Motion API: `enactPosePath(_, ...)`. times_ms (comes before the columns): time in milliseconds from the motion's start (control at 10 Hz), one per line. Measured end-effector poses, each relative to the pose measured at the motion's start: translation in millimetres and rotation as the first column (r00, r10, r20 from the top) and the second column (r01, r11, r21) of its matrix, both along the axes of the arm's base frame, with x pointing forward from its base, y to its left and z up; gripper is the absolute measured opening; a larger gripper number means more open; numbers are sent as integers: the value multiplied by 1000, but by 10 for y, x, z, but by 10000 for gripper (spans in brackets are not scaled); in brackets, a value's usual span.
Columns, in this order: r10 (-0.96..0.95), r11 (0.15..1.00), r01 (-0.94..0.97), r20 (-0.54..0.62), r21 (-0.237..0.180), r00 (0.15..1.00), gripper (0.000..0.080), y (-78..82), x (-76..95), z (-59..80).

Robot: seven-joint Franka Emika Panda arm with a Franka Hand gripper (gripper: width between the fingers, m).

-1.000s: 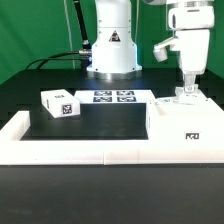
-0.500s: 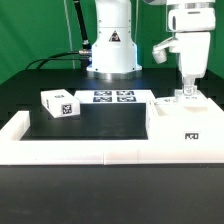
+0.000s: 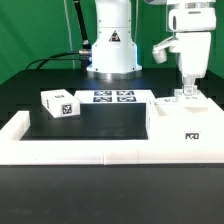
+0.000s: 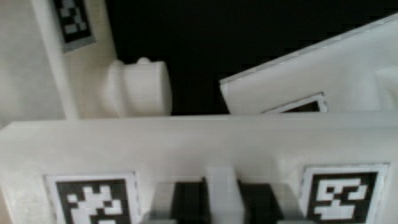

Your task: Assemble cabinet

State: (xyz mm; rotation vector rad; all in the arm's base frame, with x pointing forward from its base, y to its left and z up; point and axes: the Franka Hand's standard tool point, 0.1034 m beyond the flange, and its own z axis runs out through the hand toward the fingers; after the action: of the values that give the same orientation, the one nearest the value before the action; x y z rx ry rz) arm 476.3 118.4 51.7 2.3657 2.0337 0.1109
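Observation:
The large white cabinet body [image 3: 188,128] stands at the exterior view's right, with one marker on its front. My gripper [image 3: 187,94] is lowered onto its top. In the wrist view the two dark fingers [image 4: 187,200] close on a thin white strip of a white cabinet panel [image 4: 196,150] that carries two markers. The gripper [image 4: 224,200] stays on that panel. Beyond the panel are a round white peg [image 4: 134,88] and another tilted white panel [image 4: 302,85]. A small white cabinet block [image 3: 58,103] with markers lies apart at the exterior view's left.
The marker board [image 3: 113,97] lies flat at the back middle. A long low white border rail [image 3: 80,150] runs along the front and up the left side. The robot base [image 3: 112,50] stands behind, with cables to its left.

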Motion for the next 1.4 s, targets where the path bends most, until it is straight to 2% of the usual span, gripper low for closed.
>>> enactPosePath(700,0,1000,0,-14,-8,1000,70,0,13,10)
enactPosePath(800,-2,1000,1,-22,-15,1000,70,-6,70,29)
enactPosePath(1300,-4,1000,3,-27,-19,1000,70,-9,87,39)
enactPosePath(1400,-5,1000,4,-43,-30,999,70,-4,123,66)
